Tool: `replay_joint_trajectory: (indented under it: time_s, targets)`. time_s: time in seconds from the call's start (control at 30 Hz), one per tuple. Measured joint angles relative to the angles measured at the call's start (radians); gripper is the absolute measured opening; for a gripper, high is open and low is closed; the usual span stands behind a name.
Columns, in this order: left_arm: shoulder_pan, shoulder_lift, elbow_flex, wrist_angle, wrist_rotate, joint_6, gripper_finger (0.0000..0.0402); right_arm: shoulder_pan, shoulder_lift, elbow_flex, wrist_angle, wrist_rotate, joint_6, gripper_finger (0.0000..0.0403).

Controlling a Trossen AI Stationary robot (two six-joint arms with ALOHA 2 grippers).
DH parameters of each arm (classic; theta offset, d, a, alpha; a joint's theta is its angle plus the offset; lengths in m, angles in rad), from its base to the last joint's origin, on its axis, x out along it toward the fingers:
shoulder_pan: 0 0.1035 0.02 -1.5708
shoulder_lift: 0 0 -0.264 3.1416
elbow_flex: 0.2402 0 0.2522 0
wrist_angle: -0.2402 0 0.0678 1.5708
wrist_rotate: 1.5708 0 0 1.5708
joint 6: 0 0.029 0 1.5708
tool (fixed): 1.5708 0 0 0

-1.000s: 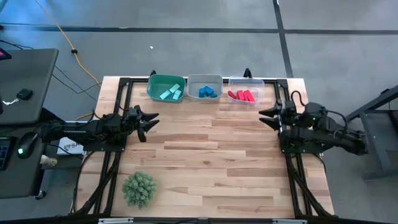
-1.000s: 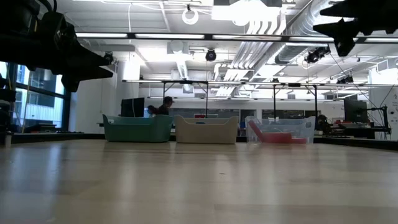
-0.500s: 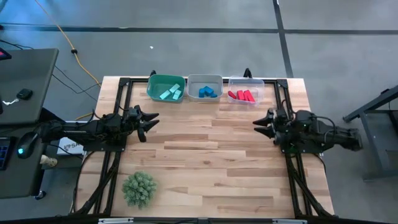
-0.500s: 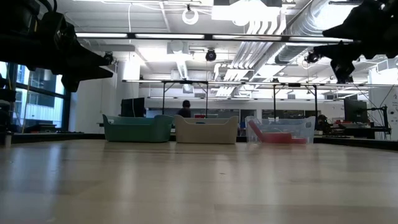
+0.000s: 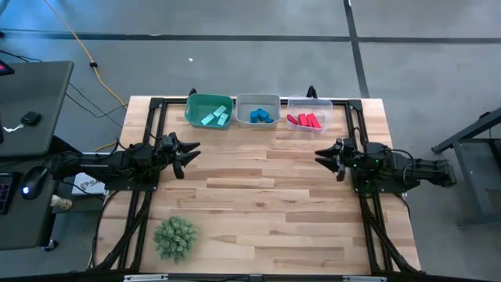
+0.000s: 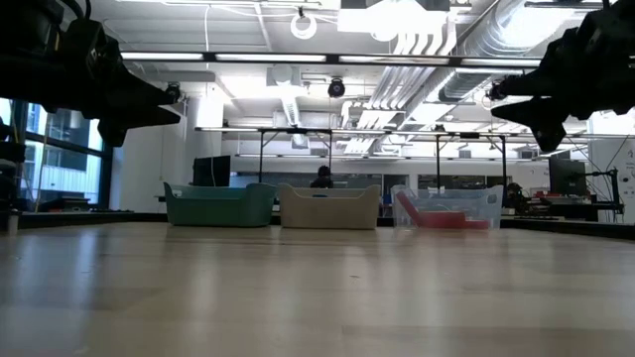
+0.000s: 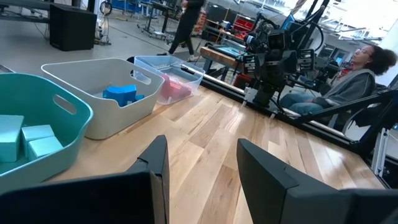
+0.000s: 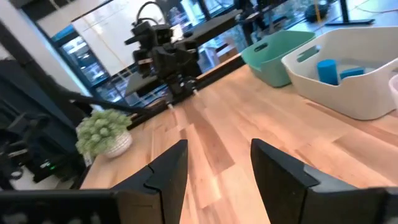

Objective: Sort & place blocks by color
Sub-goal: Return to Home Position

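Observation:
The blocks lie sorted in three bins along the table's far edge. Light teal blocks (image 5: pixel 213 117) are in the green bin (image 5: pixel 192 109), blue blocks (image 5: pixel 261 117) in the white bin (image 5: pixel 241 108), and red blocks (image 5: pixel 304 120) in the clear bin (image 5: pixel 324 110). My left gripper (image 5: pixel 192 150) hovers at the table's left side, pointing level toward the middle, open and empty (image 7: pixel 202 149). My right gripper (image 5: pixel 321 157) hovers at the right side, facing it, open and empty (image 8: pixel 217 152). Both stand well above the table in the low view.
A green spiky plant-like ball (image 5: pixel 174 237) sits in a small pot at the table's near left corner. Dark frame rails (image 5: pixel 139 205) run along the left and right edges. A person (image 7: pixel 367 74) sits beyond the table's right side; another (image 6: pixel 322 178) shows far behind the bins.
My right gripper has come down and drawn a little toward the table's middle and near edge, rolling slightly; its fingers stay open. The person far behind the bins has walked toward the right.

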Motion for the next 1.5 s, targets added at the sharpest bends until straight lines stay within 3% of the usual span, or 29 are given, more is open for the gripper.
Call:
replay_joint_trajectory:
  time_s: [0.37, 1.5]
  targets:
    - [0.0, 0.0, 0.0, 0.0, 0.0, 0.0, 0.0113, -0.003, 0.001, 0.0, 0.0, -0.006, -0.094, 0.0165]
    - [0.0, 0.0, 0.0, 0.0, 0.0, 0.0, 0.0113, -0.003, 0.001, 0.0, -0.002, -0.006, -0.082, 0.0165]
